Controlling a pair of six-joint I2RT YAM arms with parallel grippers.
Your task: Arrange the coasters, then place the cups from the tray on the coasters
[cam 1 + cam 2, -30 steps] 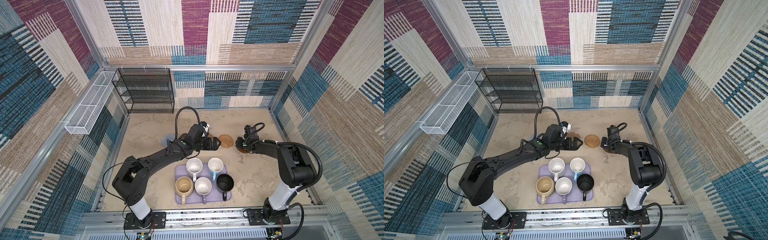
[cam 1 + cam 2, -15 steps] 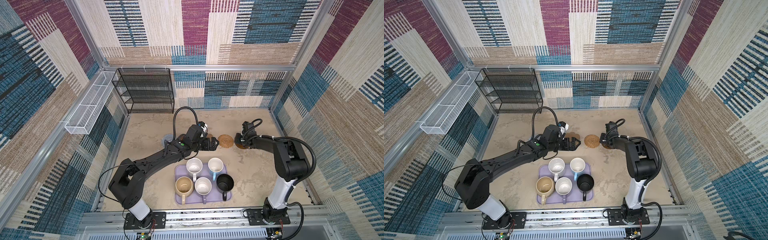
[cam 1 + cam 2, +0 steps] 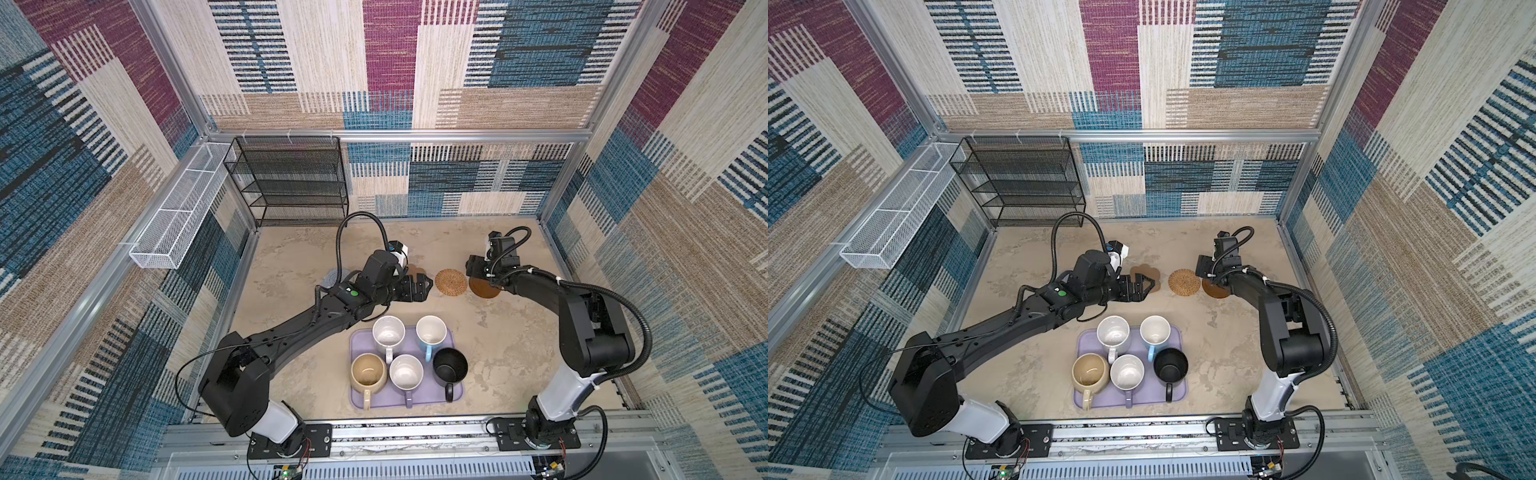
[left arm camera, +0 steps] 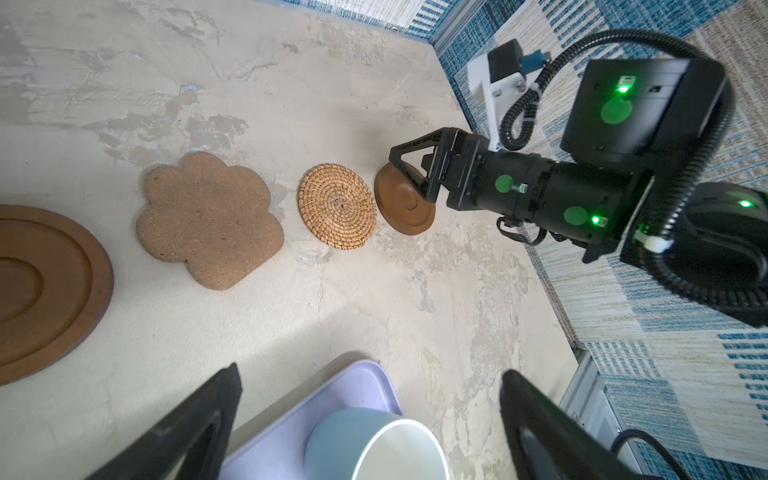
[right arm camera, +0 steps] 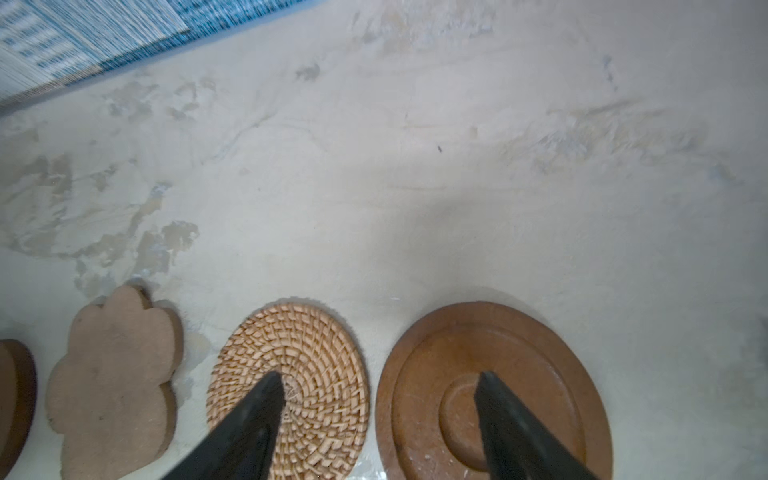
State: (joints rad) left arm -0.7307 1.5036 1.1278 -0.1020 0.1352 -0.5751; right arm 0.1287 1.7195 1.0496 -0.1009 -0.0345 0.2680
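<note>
Coasters lie in a row: a grey-blue woven one [image 3: 333, 276] half behind my left arm, a dark brown disc [image 4: 41, 286], a tan paw [image 4: 210, 220] [image 3: 1144, 272], a rattan round [image 3: 451, 282] [image 5: 316, 345] and a second brown disc [image 3: 484, 287] [image 5: 519, 345]. My right gripper [image 5: 380, 380] [image 3: 478, 266] hangs open just above the gap between the rattan one and that disc, holding nothing. My left gripper [image 4: 372, 374] [image 3: 424, 286] is open and empty by the paw. On the lavender tray [image 3: 359, 340] stand the cups: speckled white [image 3: 388, 332], light blue [image 3: 431, 330] [image 4: 345, 432], beige [image 3: 368, 372], lavender [image 3: 406, 372], black [image 3: 450, 365].
A black wire shelf rack [image 3: 291, 178] stands at the back left corner. A white mesh basket [image 3: 178, 216] hangs on the left wall. Patterned walls close in the tabletop on three sides.
My right gripper has opened and let go of the rightmost brown disc, which now lies flat, and it has drawn back a little. The left arm has swung its elbow out to the left and drawn its gripper back a little.
</note>
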